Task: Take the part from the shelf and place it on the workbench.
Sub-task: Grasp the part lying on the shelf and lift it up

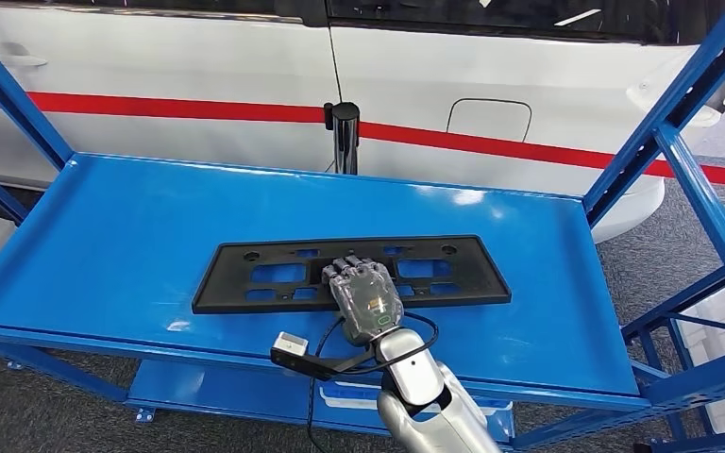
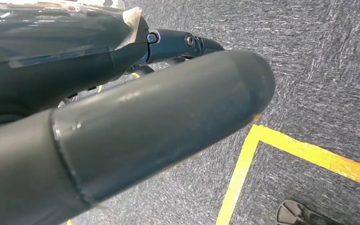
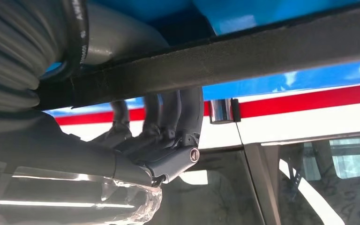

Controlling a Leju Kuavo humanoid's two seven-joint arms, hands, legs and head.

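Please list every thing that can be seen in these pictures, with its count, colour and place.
part: one, black, flat on the shelf, near its front edge
shelf: one, blue, in front of the car
car: one, white, behind the shelf and a red barrier belt
post: one, black, between shelf and car
floor line: one, yellow, on the grey carpet
right robot hand: one, grey, on the part, fingers on its near bar
left robot hand: one, dark grey, hanging above the floor
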